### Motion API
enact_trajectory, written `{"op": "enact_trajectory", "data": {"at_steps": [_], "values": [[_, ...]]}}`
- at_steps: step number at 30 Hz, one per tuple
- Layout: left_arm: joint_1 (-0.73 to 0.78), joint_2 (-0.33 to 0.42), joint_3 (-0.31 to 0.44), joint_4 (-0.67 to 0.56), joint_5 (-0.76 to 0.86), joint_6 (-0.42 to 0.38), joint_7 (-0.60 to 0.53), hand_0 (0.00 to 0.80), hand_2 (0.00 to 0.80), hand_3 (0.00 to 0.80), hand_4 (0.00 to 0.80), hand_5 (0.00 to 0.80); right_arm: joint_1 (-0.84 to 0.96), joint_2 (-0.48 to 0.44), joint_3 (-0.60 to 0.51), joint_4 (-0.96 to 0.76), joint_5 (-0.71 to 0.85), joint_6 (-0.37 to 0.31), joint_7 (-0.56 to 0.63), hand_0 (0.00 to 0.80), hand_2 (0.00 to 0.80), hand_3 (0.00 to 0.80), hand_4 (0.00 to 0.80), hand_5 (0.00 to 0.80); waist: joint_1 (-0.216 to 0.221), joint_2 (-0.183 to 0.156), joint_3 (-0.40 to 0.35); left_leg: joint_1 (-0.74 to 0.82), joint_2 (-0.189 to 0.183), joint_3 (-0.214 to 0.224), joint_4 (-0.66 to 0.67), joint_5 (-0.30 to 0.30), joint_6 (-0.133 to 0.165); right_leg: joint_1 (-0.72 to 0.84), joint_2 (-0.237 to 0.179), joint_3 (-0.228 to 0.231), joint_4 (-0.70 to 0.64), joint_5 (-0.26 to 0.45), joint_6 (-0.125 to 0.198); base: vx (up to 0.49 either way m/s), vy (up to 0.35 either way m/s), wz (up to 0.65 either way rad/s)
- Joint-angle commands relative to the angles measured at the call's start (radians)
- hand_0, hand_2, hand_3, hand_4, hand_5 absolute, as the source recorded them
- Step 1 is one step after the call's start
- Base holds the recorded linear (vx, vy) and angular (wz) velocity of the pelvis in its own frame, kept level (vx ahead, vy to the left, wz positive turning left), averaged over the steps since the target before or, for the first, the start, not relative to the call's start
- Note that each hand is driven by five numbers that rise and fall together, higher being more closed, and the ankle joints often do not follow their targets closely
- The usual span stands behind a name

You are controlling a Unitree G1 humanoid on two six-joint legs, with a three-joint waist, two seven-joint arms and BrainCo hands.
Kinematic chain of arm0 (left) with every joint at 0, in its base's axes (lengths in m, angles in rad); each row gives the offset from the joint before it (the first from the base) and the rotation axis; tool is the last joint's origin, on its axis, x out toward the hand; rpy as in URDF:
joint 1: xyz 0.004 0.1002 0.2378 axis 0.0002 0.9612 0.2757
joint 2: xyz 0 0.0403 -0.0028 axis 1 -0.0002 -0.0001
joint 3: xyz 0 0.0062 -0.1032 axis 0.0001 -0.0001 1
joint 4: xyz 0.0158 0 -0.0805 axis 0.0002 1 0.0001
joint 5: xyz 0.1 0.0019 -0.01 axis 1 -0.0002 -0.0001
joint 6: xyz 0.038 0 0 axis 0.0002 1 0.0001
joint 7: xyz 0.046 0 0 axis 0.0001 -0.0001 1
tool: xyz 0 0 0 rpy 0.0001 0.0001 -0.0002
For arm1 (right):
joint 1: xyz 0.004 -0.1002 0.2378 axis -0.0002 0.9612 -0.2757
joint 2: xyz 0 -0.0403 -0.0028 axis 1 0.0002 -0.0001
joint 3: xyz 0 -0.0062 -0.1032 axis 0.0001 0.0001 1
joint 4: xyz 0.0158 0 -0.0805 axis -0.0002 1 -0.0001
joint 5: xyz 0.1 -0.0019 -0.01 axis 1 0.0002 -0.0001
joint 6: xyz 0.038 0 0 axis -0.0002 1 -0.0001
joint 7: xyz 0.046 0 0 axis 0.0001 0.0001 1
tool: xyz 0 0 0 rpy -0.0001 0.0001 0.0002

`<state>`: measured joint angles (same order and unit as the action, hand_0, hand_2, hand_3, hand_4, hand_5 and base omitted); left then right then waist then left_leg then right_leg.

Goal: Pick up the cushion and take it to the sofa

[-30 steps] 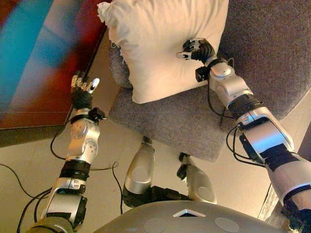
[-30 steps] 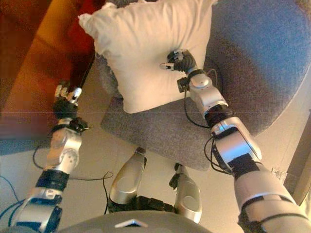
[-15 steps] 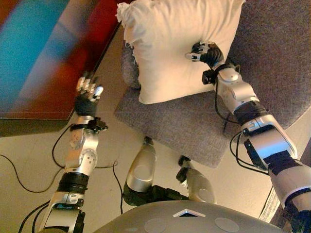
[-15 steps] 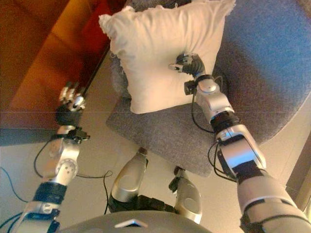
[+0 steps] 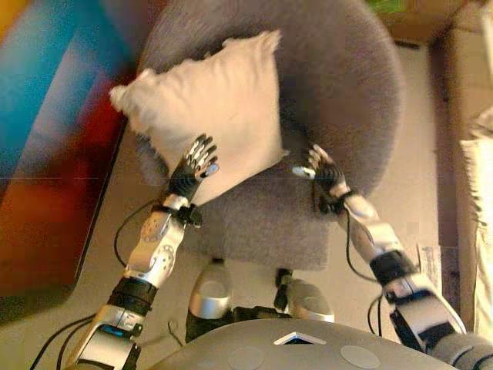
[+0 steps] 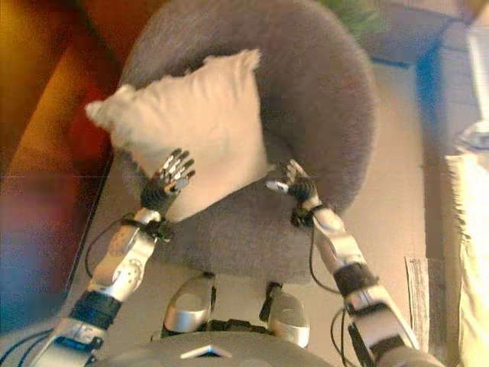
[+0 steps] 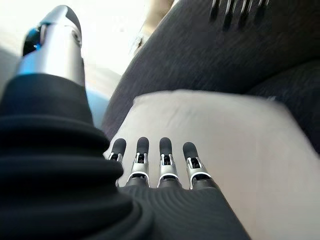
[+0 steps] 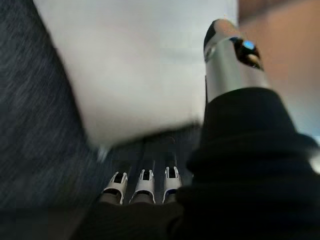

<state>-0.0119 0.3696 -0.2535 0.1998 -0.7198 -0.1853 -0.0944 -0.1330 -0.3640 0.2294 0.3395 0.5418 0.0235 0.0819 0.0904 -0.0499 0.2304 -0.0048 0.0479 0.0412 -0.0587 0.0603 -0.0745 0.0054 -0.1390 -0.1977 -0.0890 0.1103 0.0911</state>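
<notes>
The cream cushion (image 5: pixel 216 108) leans on the seat of a round grey armchair (image 5: pixel 339 85). My left hand (image 5: pixel 192 166) is open with straight, spread fingers at the cushion's lower left edge; its wrist view shows the fingers (image 7: pixel 165 160) laid out over the cushion (image 7: pixel 215 135). My right hand (image 5: pixel 323 168) is open just beside the cushion's lower right corner, over the grey seat. Its wrist view shows the cushion (image 8: pixel 140 65) past the fingers (image 8: pixel 145 182), apart from them. Neither hand holds anything.
A red and blue piece of furniture (image 5: pixel 54 154) runs along the left, close to the chair. A cardboard box (image 5: pixel 424 19) stands at the far right. A cream object (image 5: pixel 481 193) shows at the right edge. Beige floor lies around the chair.
The camera has moved, so the whole chair now shows. My right hand has come off the cushion's face to its lower right corner. My left hand has moved in to the cushion's lower left edge.
</notes>
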Motion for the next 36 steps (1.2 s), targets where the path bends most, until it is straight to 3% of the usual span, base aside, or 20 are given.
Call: {"op": "enact_trajectory", "data": {"at_steps": [1,4,10,14,18,21,23,29,36], "values": [[0.031,-0.035,0.029,0.031,0.020,-0.022,-0.022,0.000,0.000,0.000,0.000,0.000,0.049,0.008,-0.048,-0.088,0.007,-0.072,0.041,0.000,0.000,0.000,0.000,0.000,-0.014,0.011,-0.081,0.008,-0.023,0.039,0.026,-0.024,0.047,0.004,-0.002,-0.006,0.036,0.002,0.021,0.055,-0.031,-0.19],[0.067,-0.046,0.063,0.035,0.051,-0.029,-0.016,0.000,0.000,0.000,0.000,0.000,0.110,0.031,-0.105,-0.091,0.034,-0.080,0.030,0.000,0.000,0.000,0.000,0.000,-0.040,0.012,-0.096,0.026,-0.020,0.058,0.024,-0.030,0.046,0.016,0.007,0.007,0.033,-0.003,0.014,0.038,-0.026,-0.14],[0.148,-0.054,0.117,0.071,0.058,-0.052,-0.007,0.000,0.000,0.000,0.000,0.000,0.221,0.124,-0.178,-0.087,0.240,-0.063,0.058,0.000,0.000,0.000,0.000,0.000,-0.071,0.020,-0.110,0.050,-0.019,0.083,0.008,-0.030,0.045,0.032,0.024,0.024,0.022,-0.009,0.008,0.022,-0.014,-0.09],[0.175,-0.052,0.128,0.121,0.093,-0.046,0.003,0.000,0.000,0.000,0.000,0.000,0.242,0.132,-0.179,-0.016,0.216,-0.100,0.074,0.000,0.000,0.000,0.000,0.000,-0.071,0.028,-0.115,0.051,-0.019,0.086,-0.007,-0.023,0.040,0.032,0.031,0.021,0.009,-0.008,0.007,0.000,0.000,0.00],[0.204,-0.068,0.138,0.271,0.104,-0.029,0.013,0.000,0.000,0.000,0.000,0.000,0.244,0.123,-0.184,0.098,0.229,-0.086,0.023,0.000,0.000,0.000,0.000,0.000,-0.068,0.031,-0.121,0.051,-0.023,0.084,-0.003,-0.020,0.037,0.038,0.031,0.011,0.011,-0.009,0.006,0.021,0.005,-0.05],[0.194,-0.100,0.151,0.446,0.122,-0.067,0.011,0.000,0.000,0.000,0.000,0.000,0.217,0.126,-0.207,0.248,0.213,-0.107,0.004,0.000,0.000,0.000,0.000,0.000,-0.059,0.033,-0.127,0.052,-0.025,0.080,0.000,-0.021,0.036,0.047,0.033,0.004,0.010,-0.013,0.003,0.062,0.004,-0.02],[0.182,-0.113,0.161,0.494,0.108,-0.069,0.004,0.000,0.000,0.000,0.000,0.000,0.207,0.132,-0.210,0.271,0.203,-0.100,-0.002,0.000,0.000,0.000,0.000,0.000,-0.056,0.034,-0.127,0.056,-0.025,0.075,-0.001,-0.022,0.037,0.053,0.034,0.002,0.010,-0.016,0.002,0.058,0.002,0.00],[0.210,-0.133,0.167,0.461,0.042,-0.100,-0.103,0.000,0.000,0.000,0.000,0.000,0.245,0.140,-0.169,0.217,0.125,-0.128,0.056,0.000,0.000,0.000,0.000,0.000,-0.052,0.036,-0.121,0.049,-0.029,0.066,0.017,-0.031,0.041,0.052,0.031,-0.003,0.022,-0.023,-0.001,0.013,0.002,0.00],[0.187,-0.116,0.130,0.442,0.061,-0.070,-0.056,0.000,0.000,0.000,0.000,0.000,0.225,0.132,-0.129,0.284,0.121,-0.109,0.045,0.000,0.000,0.000,0.000,0.000,-0.047,0.041,-0.114,0.050,-0.034,0.051,0.019,-0.031,0.044,0.052,0.034,-0.002,0.031,-0.030,-0.006,0.002,0.004,0.04]]}}
